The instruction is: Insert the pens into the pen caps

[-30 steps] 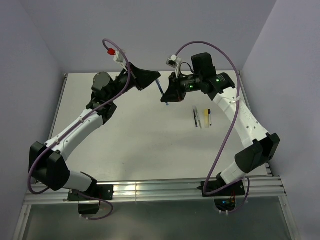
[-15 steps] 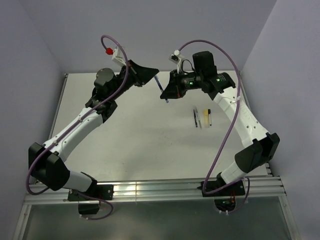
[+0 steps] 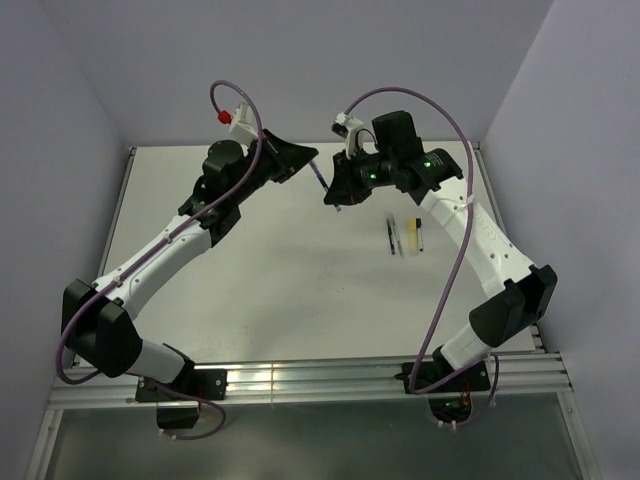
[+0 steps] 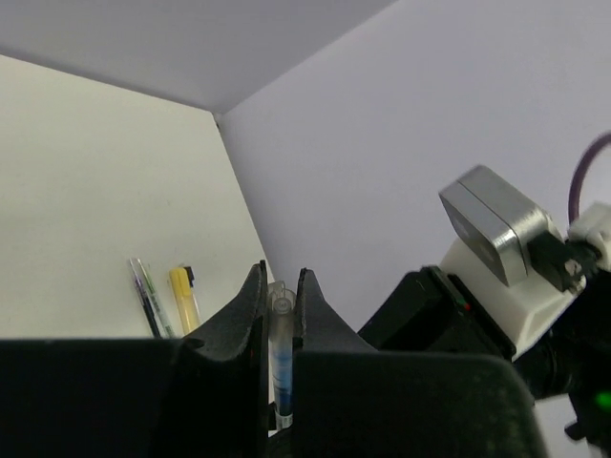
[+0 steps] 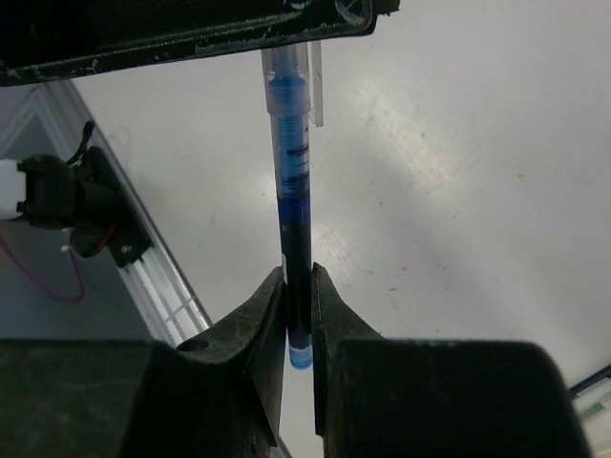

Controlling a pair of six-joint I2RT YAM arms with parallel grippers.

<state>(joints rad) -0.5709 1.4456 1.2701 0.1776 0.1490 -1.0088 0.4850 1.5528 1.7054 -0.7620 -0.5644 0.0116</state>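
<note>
My left gripper [image 3: 303, 160] is shut on the pale translucent pen cap [image 4: 280, 329], held high above the table. My right gripper [image 3: 337, 192] is shut on the rear end of the dark blue pen [image 5: 294, 224]. The pen [image 3: 322, 178] spans the gap between the two grippers, and its front end sits inside the cap [image 5: 286, 72]. In the left wrist view the gripper [image 4: 280, 286] shows blue inside the clear cap. In the right wrist view the gripper [image 5: 299, 286] pinches the pen just above its blue end plug. The bright yellow cap [image 3: 414, 236] lies on the table to the right.
Beside the yellow cap [image 4: 183, 298] lie a thin dark stick [image 3: 391, 235] and a pale thin stick [image 3: 400, 237], side by side. Purple cables arc over both arms. Walls close the table at the back and sides. A metal rail [image 3: 330, 378] runs along the near edge.
Both wrists have shifted slightly. The left gripper has moved right, toward the right gripper, and the stretch of pen between them looks shorter.
</note>
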